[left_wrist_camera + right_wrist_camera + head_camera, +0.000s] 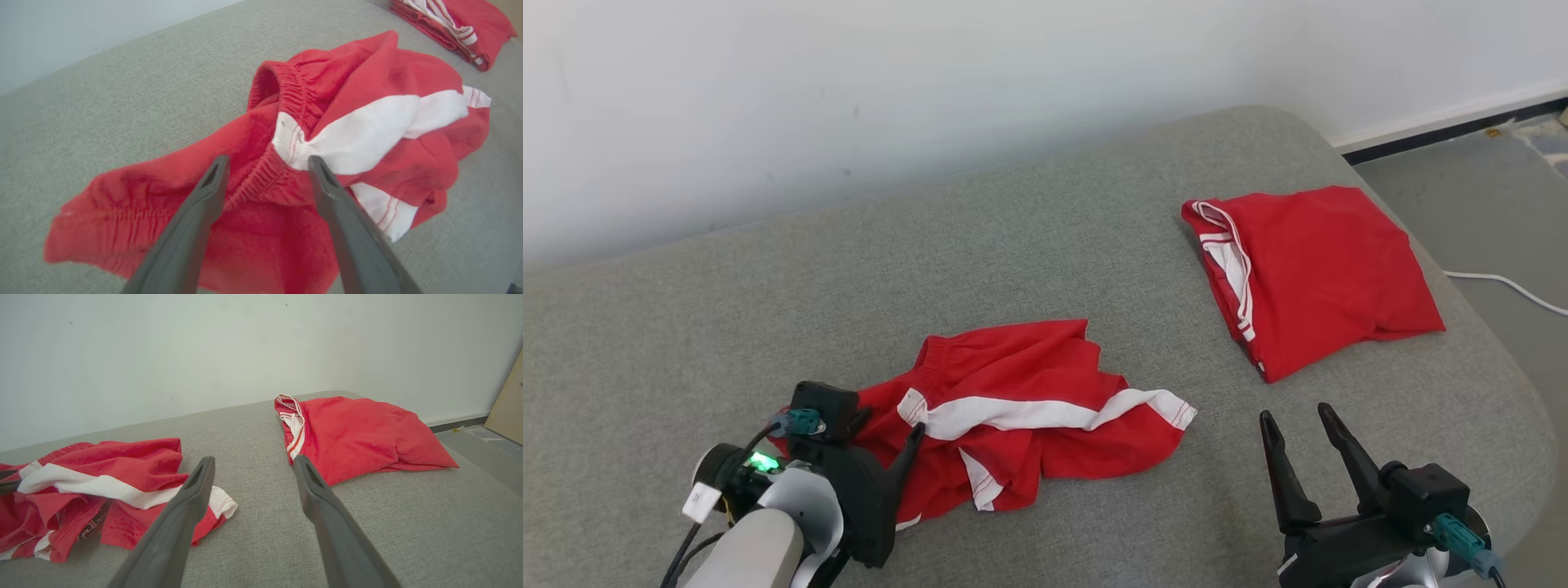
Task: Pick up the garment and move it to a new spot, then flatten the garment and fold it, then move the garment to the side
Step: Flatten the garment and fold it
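Shorts [1029,384], red with a white stripe [1029,412], crumpled in a loose heap under and just ahead of the left claw [267,163], well apart to the left of the right claw [1297,416]. Not lifted, not flattened, not folded.

Grey bed [768,310] beneath both claws, reaching far ahead to a pale wall. Bare bed straight ahead of the right claw and between the two claws.

Folded red garment [1323,269] ahead of the right claw and a little to its right, neat and apart from the heap; seemingly not the piece in hand.

Left claw spread wide and empty, fingers pointed down at the heap's near-left end, one to each side of the gathered waistband [249,183]. Contact of tips with cloth: cannot tell. Right claw likewise wide and empty, over bare bed.

Judged step: the first one, the pick-up, just before the grip. Next move, likely: lower the left claw onto the waistband, close on that thick gathered edge rather than on one loose layer, then lift and carry to the bare patch. Probably bring the right claw leftward to catch a second point, ready for spreading the shorts flat afterwards.
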Controlling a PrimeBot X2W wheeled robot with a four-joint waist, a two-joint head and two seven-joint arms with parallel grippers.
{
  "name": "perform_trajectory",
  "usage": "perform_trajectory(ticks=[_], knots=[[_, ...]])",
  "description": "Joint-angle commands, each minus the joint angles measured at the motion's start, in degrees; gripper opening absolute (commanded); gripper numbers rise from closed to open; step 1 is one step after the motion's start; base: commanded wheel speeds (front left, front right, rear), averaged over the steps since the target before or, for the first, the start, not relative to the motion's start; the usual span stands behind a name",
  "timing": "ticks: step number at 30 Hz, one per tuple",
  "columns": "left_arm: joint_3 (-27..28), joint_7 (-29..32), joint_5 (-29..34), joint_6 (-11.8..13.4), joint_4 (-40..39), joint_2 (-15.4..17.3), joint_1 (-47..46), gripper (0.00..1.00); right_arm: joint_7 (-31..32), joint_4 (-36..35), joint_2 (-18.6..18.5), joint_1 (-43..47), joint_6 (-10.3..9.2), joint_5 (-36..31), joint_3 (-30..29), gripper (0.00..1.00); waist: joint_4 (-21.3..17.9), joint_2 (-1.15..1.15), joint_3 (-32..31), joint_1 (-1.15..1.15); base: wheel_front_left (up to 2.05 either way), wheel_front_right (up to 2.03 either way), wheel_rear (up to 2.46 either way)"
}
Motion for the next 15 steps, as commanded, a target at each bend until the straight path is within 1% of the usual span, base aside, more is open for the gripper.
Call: perform_trajectory(ticks=[1, 2, 3, 5, 6, 7, 10, 15], knots=[[-0.4, 0.3, 0.3, -0.1, 0.3, 0.4, -0.7, 0.53, -0.4, 0.1, 0.2, -0.1, -0.15, 0.3, -0.1, 1.00, 0.0, 0.00, 0.3, 0.00, 0.00, 0.00, 0.00], [-0.9, 0.7, 0.5, -0.4, 0.6, 0.6, -1.0, 0.42, -0.4, 0.1, 0.2, -0.2, -0.15, 0.3, -0.2, 1.00, 0.0, 0.00, 0.3, 0.00, 0.00, 0.00, 0.00], [-1.4, 1.2, 0.4, -0.4, 1.0, 0.7, -1.2, 0.27, -0.4, 0.2, 0.3, -0.4, -0.15, 0.2, -0.1, 1.00, 0.1, 0.00, 0.4, 0.00, 0.00, 0.00, 0.00], [-2.3, 1.7, 0.6, -0.9, 1.2, 1.0, -1.6, 0.21, -0.5, 0.3, 0.5, -0.9, -0.15, 0.0, -0.1, 1.00, 0.2, 0.00, 0.4, 0.00, 0.00, 0.00, 0.00], [-3.0, 2.1, 0.7, -1.0, 1.5, 1.1, -1.8, 0.13, -0.6, 0.4, 0.6, -1.0, -0.15, -0.1, -0.1, 1.00, 0.2, 0.00, 0.3, 0.00, 0.00, 0.00, 0.00], [-3.5, 2.2, 0.8, -1.2, 1.5, 1.2, -1.9, 0.00, -0.6, 0.4, 0.7, -1.1, -0.15, -0.1, 0.0, 1.00, 0.3, 0.00, 0.3, 0.00, 0.00, 0.00, 0.00], [-4.8, 2.3, 0.5, -1.4, 1.9, 1.3, -2.4, 0.00, -0.7, 0.7, 0.7, -1.1, -0.15, -0.1, 0.2, 1.00, 0.7, 0.00, 0.1, 0.00, 0.00, 0.00, 0.00], [-5.0, 0.1, -1.9, -1.7, 1.0, -0.4, -3.3, 0.00, -0.9, 1.1, 0.7, -1.0, -0.15, 0.0, 0.1, 1.00, 1.2, 0.00, -0.3, 0.00, 0.00, 0.00, 0.00]])
